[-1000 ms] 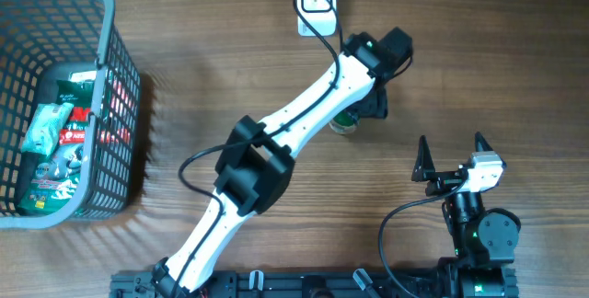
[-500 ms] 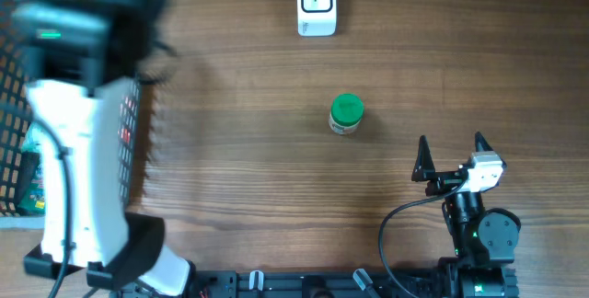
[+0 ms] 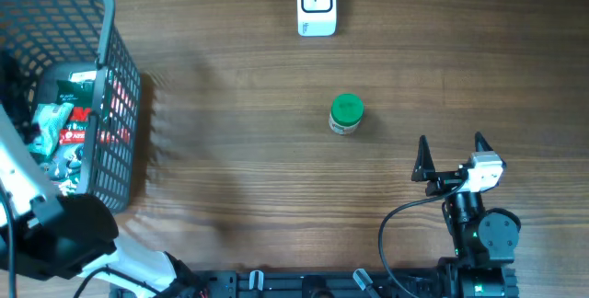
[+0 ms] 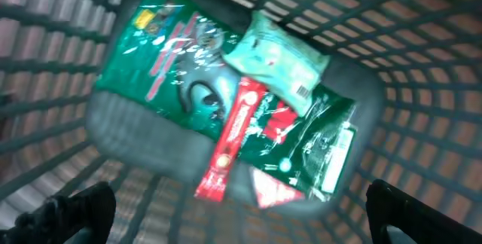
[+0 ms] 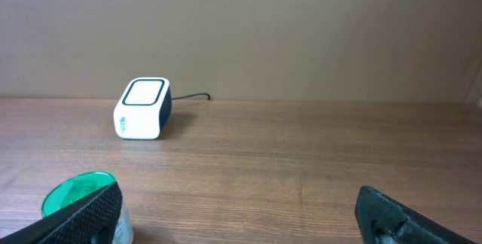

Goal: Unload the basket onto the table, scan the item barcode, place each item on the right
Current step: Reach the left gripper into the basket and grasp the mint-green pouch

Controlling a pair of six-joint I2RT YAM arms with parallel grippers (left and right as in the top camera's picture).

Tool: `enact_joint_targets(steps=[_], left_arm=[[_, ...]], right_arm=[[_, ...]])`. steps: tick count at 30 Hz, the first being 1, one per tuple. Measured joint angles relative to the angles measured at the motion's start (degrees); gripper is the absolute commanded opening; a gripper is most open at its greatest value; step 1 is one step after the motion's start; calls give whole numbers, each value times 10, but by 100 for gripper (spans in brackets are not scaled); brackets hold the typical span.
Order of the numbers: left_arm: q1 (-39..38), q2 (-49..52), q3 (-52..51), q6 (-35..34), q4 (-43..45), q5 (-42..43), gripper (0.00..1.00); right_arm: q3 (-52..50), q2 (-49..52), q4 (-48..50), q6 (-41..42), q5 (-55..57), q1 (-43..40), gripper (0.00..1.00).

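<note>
Left gripper (image 4: 239, 214): jaws spread wide and empty, hanging inside the basket (image 3: 103, 4) above the packets.
Right gripper (image 3: 450, 143): jaws wide apart and empty, low over the tabletop (image 3: 230, 151), facing the scanner.
Item location: loose packets lie overlapped on the basket floor. A pale packet (image 4: 275, 52) is on top, a red stick pack (image 4: 233, 135) lies across the middle, and a green packet (image 4: 162, 56) is beneath. Which one is to be scanned cannot be told.
Scanner (image 3: 317, 4): at the far edge of the tabletop, well apart from the basket.
Jar (image 3: 347, 114): green-lidded and upright, between the scanner and the right gripper.
Risk, double pick: the packets overlap, so jaws closing on the heap may lift two, or drag one that drops off midway.
Risk, slip: the glossy film looks slick and limp. A grip on one edge may let the packet fold and hide its barcode.
Risk, basket wall: the mesh walls stand close around the packets. A jaw tip may catch on one during descent or lift and tip the basket.
Risk, missed read: a barcode shows on the pale packet. A grip over the code, or the wrong face presented, gives no read.
Risk, collision: the jar stands near the likely path to the scanner, so a low carry may knock it over.
</note>
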Motion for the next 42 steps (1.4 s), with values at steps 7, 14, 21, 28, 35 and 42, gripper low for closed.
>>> enact_joint_targets(steps=[7,14,21,28,35,42], left_arm=[[0,4,-211,104,246,-16,100],[0,5,-316,162,367,-51,100],[14,6,-371,181,432,-60,100],[69,49,-383,195,483,-54,100],[68,82,-382,229,540,-29,63],[53,87,-370,262,546,-33,4]], right_arm=[[0,0,0,0,0,0,100],[0,0,0,0,0,0,100],[0,0,0,0,0,0,100],[0,0,0,0,0,0,100],[0,0,0,0,0,0,100],[0,0,0,0,0,0,100]])
